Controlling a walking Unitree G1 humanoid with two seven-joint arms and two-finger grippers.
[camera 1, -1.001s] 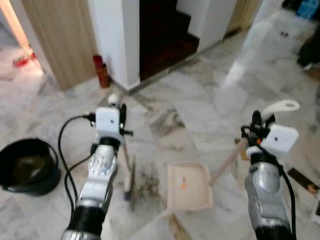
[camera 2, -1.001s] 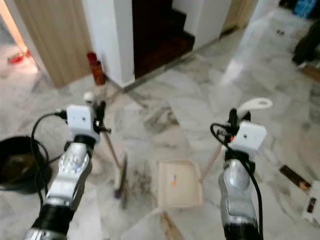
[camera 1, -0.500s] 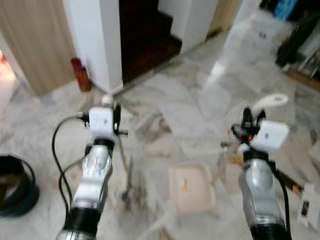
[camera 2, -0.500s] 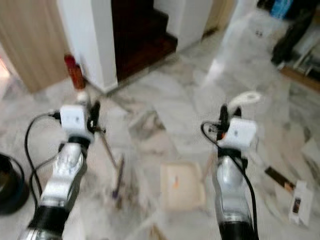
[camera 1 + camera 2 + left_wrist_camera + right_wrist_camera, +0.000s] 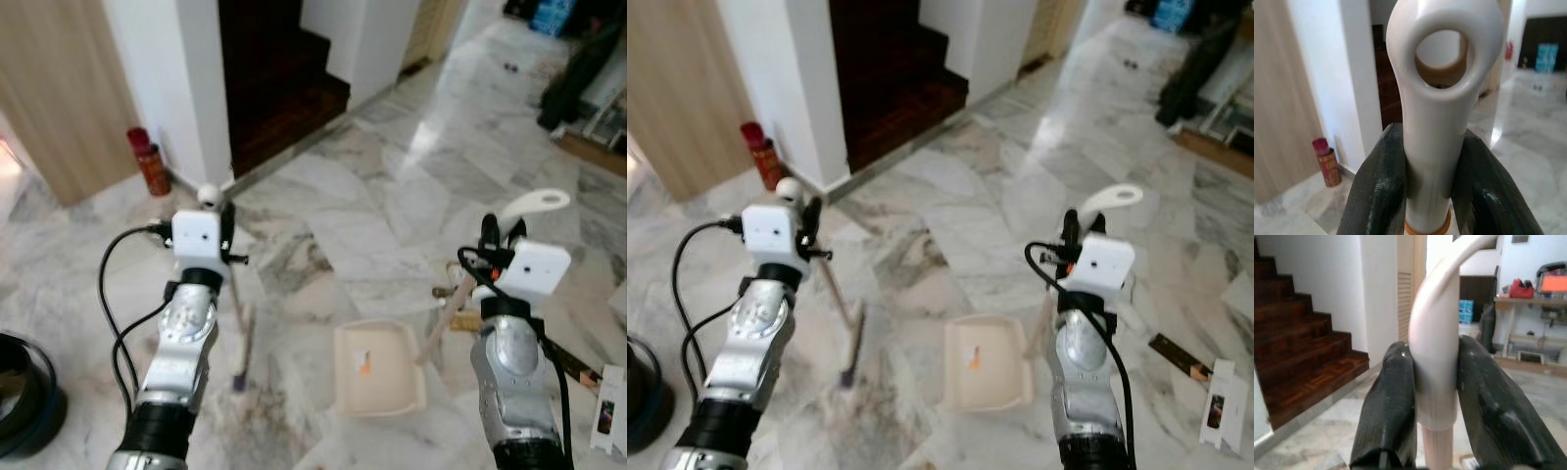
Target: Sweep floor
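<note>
My left gripper [image 5: 227, 221] is shut on the white top of a broom handle [image 5: 1437, 98]. The thin stick slants down to the broom head [image 5: 241, 358], which rests on the marble floor. My right gripper [image 5: 496, 237] is shut on the curved white dustpan handle [image 5: 1436, 318]. Its wooden stick leads down to a cream dustpan [image 5: 379, 372] lying flat on the floor between the arms. A small orange scrap [image 5: 364, 366] lies in the pan. Dark marble veins [image 5: 263, 411] mark the floor near the broom head.
A black bucket [image 5: 20, 394] sits at the lower left edge. A red can [image 5: 147, 163] stands by a white wall corner [image 5: 176, 88], with dark wooden stairs [image 5: 279, 78] behind. A small box [image 5: 607, 411] and a dark strip [image 5: 580, 374] lie on the floor at right.
The whole view has swung, so the bucket sits nearer the left edge and more floor shows at right. Both grippers keep their hold, and the blur has cleared.
</note>
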